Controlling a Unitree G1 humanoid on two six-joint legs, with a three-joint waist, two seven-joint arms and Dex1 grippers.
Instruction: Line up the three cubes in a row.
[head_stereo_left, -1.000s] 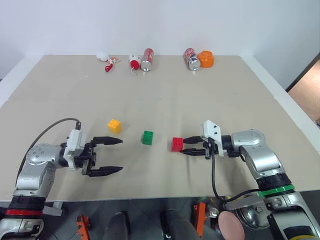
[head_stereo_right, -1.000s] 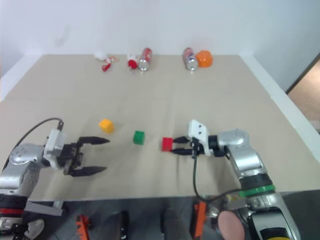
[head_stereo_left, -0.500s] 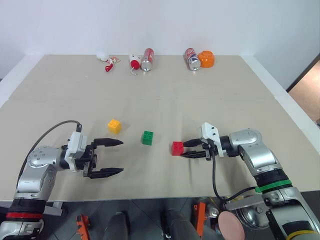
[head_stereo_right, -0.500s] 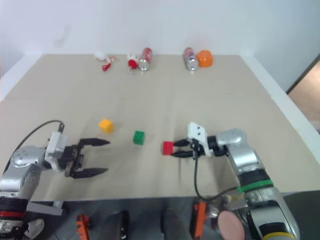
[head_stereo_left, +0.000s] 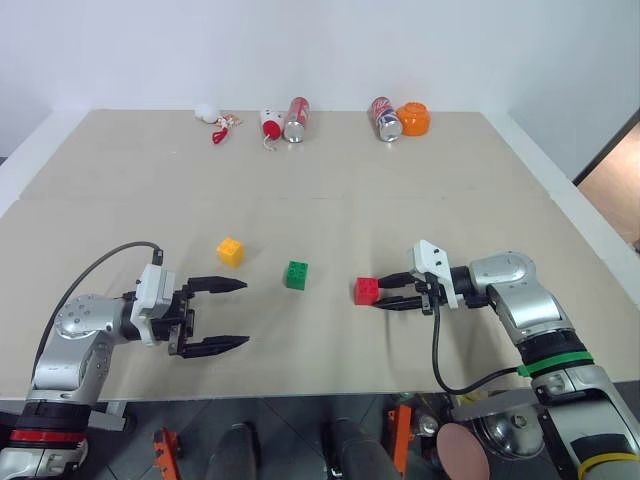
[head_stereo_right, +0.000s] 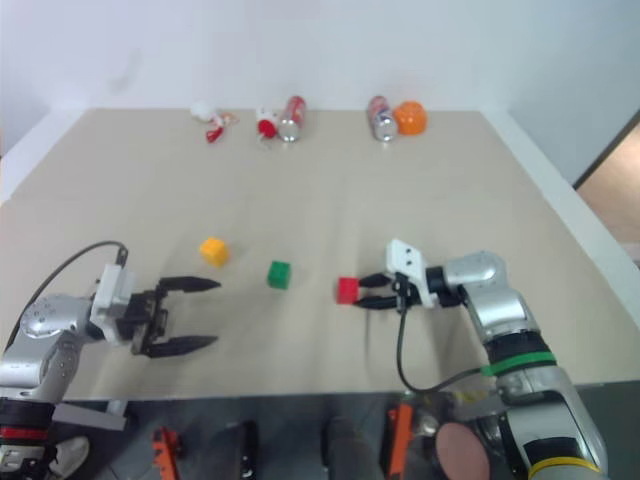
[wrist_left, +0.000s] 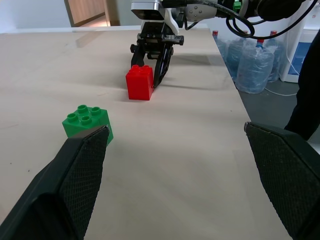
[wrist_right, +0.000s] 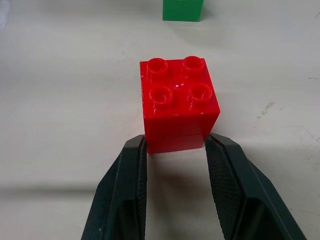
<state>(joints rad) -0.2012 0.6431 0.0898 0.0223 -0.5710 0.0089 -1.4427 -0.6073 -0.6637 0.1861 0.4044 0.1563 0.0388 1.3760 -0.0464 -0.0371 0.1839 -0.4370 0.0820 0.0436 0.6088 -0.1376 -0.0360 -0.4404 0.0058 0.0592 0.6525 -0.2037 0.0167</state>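
Note:
Three studded cubes lie on the beige table (head_stereo_left: 330, 200): yellow-orange (head_stereo_left: 230, 251) to the left, green (head_stereo_left: 296, 275) in the middle, red (head_stereo_left: 366, 290) to the right. My right gripper (head_stereo_left: 380, 294) points left and is shut on the red cube (wrist_right: 177, 102), its fingertips (wrist_right: 136, 150) pinching the cube's near end low on the table. Left of the cubes, my left gripper (head_stereo_left: 244, 312) is open and points right, holding nothing. It stands below the yellow-orange cube and apart from it. The left wrist view looks across the green cube (wrist_left: 86, 121) to the red cube (wrist_left: 139, 82).
Along the far edge lie two soda cans (head_stereo_left: 294, 118) (head_stereo_left: 383, 118), a round orange object (head_stereo_left: 412, 118) and small red-and-white items (head_stereo_left: 222, 127) (head_stereo_left: 268, 125). The table's white right border (head_stereo_left: 590, 240) runs close to my right arm. Water bottles (wrist_left: 252, 65) stand beyond the table.
My right gripper has shifted a little to the right, and the red cube has moved with it, away from the green cube. The left gripper has stayed in place.

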